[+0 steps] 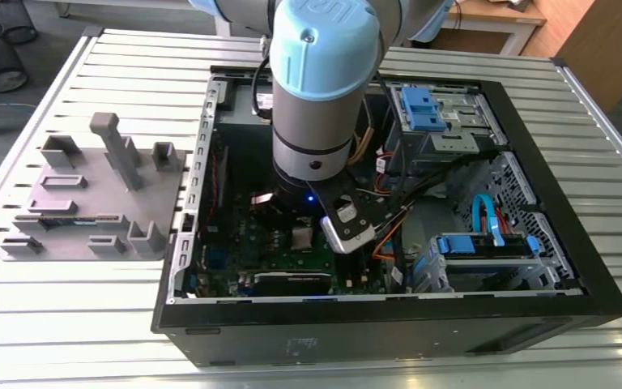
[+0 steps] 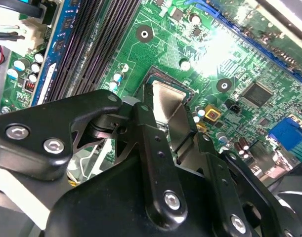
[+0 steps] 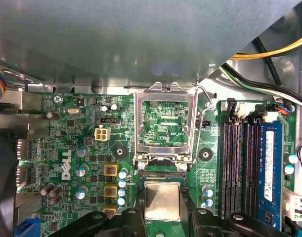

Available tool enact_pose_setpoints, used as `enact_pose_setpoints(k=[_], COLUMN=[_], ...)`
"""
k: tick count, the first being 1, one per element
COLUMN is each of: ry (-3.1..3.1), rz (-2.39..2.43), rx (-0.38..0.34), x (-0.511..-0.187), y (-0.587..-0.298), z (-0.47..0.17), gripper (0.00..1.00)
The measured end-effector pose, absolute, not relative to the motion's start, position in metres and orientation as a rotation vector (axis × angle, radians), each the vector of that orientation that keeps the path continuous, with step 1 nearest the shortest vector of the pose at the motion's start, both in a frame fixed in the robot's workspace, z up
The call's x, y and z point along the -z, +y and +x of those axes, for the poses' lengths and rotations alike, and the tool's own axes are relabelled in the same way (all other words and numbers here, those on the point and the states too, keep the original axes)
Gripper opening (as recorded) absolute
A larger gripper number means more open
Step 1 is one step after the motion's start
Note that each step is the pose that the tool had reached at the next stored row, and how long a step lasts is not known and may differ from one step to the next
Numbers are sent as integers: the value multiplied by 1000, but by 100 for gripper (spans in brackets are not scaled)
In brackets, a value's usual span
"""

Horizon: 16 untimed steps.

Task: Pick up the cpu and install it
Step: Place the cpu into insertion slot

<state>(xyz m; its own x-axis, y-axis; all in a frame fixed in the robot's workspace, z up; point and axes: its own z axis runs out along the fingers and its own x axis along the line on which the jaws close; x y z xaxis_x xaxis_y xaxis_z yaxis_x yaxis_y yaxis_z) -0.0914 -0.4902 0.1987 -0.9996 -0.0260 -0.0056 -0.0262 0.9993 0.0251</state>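
Arm (image 1: 313,81) reaches down into open computer case (image 1: 398,324). Gripper (image 3: 163,217) straddles cpu (image 3: 162,197) (silvery top up). Cpu lies flat at socket, just beside hinge edge of raised socket frame (image 3: 139,123), mid-motherboard (image 3: 66,148). Grip clenched or released: cannot tell.

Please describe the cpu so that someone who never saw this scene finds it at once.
Look into the open computer case at the green motherboard. Next to the opened silver socket frame is the cpu. It is a small plain silvery square, whereas the frame is hollow with board showing through.
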Motion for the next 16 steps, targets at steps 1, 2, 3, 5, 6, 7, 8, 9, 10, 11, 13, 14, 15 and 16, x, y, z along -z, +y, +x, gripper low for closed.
enact_pose_setpoints(k=[1, 2, 3, 5, 6, 7, 8, 9, 10, 11, 13, 14, 15, 16], ry=[3136, 3136, 3136, 3136, 3136, 3136, 3136, 3136, 3136, 3136, 3136, 3136, 3136, 3136], rz=[-41, -41, -41, -41, -41, -41, -41, -41, -41, -41, -41, -41, -41, -41], rx=[-39, -39, -39, -39, -39, -39, -39, -39, -39, -39, -39, -39, -39, -39], x=[-198, -198, -197, -196, -196, -196, -196, -196, -196, -196, -196, -196, -196, -196], y=[-490, -490, -490, -490, -490, -490, -490, -490, -490, -490, -490, -490, -490, -490], z=[-91, -91, -91, -91, -91, -91, -91, -91, -91, -91, -91, -92, -92, -92], gripper=[38, 38, 38, 38, 38, 38, 38, 38, 38, 38, 38, 38, 40, 40])
